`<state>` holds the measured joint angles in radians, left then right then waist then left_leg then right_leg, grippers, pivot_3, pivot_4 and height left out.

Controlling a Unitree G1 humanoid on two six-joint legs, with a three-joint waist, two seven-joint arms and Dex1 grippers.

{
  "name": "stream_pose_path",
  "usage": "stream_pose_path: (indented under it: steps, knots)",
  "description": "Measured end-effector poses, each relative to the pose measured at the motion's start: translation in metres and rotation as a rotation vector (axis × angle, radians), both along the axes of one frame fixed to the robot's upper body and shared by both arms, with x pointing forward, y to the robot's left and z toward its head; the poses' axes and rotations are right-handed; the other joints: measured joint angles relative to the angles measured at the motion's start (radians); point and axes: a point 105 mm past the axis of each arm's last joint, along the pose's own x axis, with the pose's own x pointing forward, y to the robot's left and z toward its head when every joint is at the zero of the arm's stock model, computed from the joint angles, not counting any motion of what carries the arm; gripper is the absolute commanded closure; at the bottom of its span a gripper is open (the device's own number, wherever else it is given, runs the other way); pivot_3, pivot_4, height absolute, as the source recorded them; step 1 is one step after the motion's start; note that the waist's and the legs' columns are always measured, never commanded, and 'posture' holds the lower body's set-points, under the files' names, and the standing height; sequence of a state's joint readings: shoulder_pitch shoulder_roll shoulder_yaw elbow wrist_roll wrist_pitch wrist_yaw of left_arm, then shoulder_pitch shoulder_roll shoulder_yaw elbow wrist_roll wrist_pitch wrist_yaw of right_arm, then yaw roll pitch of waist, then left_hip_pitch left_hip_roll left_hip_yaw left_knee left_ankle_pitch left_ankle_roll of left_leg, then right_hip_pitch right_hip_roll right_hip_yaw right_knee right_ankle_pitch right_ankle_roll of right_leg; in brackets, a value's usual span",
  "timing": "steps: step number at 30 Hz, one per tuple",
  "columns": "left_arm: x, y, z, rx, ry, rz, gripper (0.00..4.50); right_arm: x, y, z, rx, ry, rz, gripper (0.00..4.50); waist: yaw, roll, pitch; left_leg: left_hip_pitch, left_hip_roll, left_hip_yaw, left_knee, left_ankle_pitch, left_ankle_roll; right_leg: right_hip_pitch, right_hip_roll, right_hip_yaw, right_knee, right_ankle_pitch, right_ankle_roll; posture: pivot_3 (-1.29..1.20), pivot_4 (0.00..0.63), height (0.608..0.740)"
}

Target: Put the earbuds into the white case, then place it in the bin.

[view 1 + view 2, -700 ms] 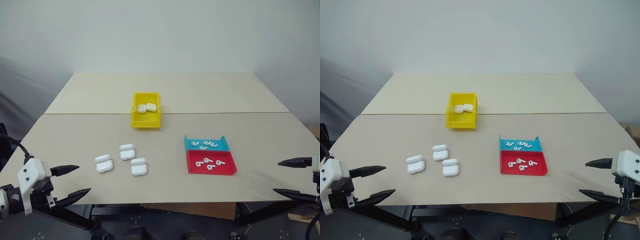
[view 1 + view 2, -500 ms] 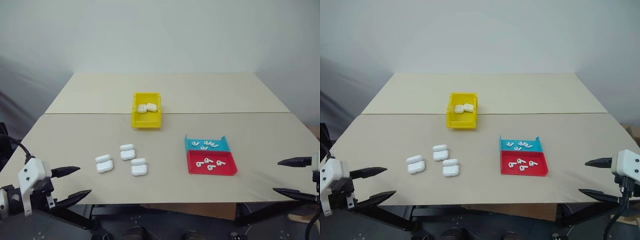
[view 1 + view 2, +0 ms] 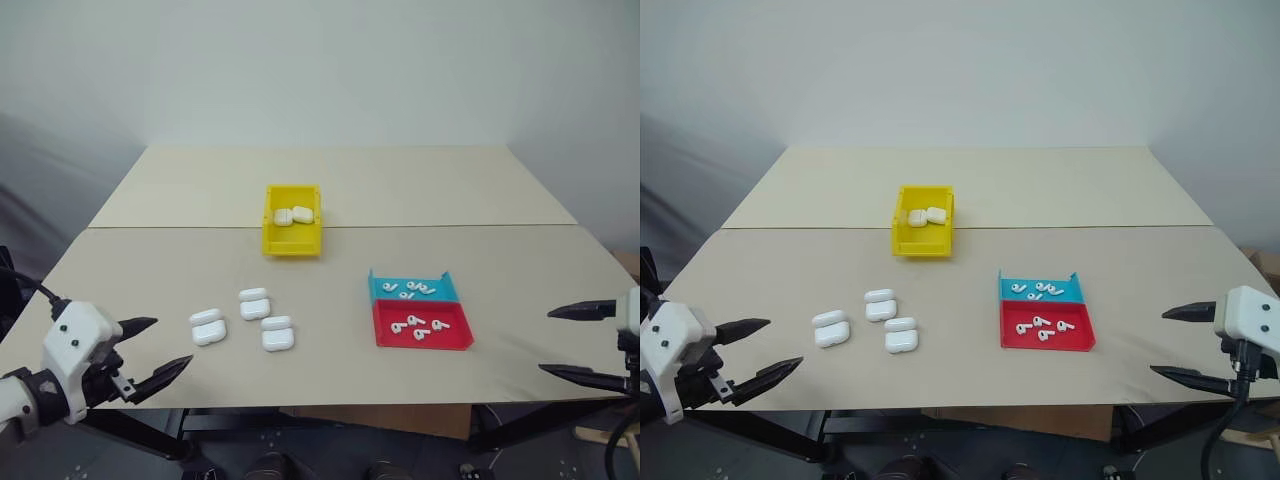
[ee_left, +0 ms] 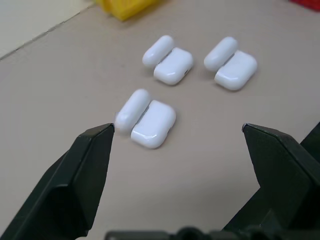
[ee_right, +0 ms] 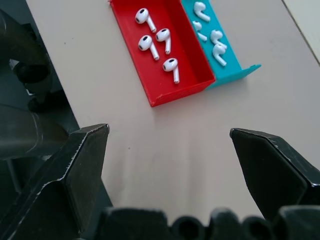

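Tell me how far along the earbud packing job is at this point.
Done: two white cases already lie in the yellow bin. In hand: nothing; the left gripper and right gripper are both open at the table's near edge. Left: three cases lie open on the table, and earbuds sit loose in the red tray and blue tray.

Both arms low at the near table edge, hands empty
left gripper (image 3: 158, 350) jaws spread wide, angled inward; right gripper (image 3: 1173, 342) jaws likewise wide, angled inward
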<state>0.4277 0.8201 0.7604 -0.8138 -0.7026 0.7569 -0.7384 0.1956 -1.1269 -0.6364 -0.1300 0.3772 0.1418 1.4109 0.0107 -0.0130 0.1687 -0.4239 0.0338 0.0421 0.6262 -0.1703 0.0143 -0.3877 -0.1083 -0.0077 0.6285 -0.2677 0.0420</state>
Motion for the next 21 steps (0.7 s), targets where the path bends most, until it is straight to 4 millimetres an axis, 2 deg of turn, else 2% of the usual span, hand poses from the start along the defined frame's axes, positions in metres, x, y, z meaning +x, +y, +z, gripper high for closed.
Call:
stream_pose_path:
  steps: [3, 8, 11, 16, 21]
  knots:
    - [-0.001, -0.013, 0.001, -0.012, 0.021, 0.077, 0.04, 0.000, 0.002, 0.001, 0.014, 0.008, 0.001, 0.00, 0.002, 0.000, 0.000, 0.000, 0.000, 0.000, 0.000, 0.000, 0.001, 0.001, 0.001, 0.000, 0.002, 0.003, -0.001, 0.00, 0.150, 0.740]
    - [0.003, -0.017, -0.008, -0.057, 0.116, 0.277, 0.04, -0.002, 0.002, -0.002, 0.019, 0.024, -0.007, 0.00, 0.002, -0.001, 0.000, 0.001, 0.002, -0.002, 0.001, 0.005, 0.007, 0.002, 0.002, 0.001, 0.005, 0.005, -0.002, 0.00, 0.150, 0.740]
    - [0.007, -0.037, -0.007, -0.052, 0.177, 0.362, 0.04, 0.000, 0.003, -0.003, 0.023, 0.022, -0.011, 0.00, 0.003, -0.002, 0.000, 0.003, 0.004, -0.002, 0.001, 0.003, 0.005, 0.003, -0.005, 0.004, 0.005, 0.010, -0.008, 0.00, 0.150, 0.740]
    - [0.020, -0.045, -0.012, -0.227, 0.280, 0.692, 0.04, 0.006, 0.008, -0.008, 0.035, 0.026, 0.000, 0.00, 0.001, 0.000, -0.001, 0.008, 0.000, 0.011, 0.000, 0.001, 0.001, 0.005, 0.000, 0.011, 0.003, 0.013, -0.010, 0.00, 0.150, 0.740]
    - [0.030, -0.057, -0.018, -0.298, 0.324, 0.883, 0.04, 0.010, 0.011, -0.008, 0.041, 0.019, -0.001, 0.00, 0.007, -0.006, 0.000, 0.009, -0.002, 0.016, 0.001, 0.005, 0.008, 0.007, 0.006, 0.019, -0.001, 0.017, -0.007, 0.00, 0.150, 0.740]
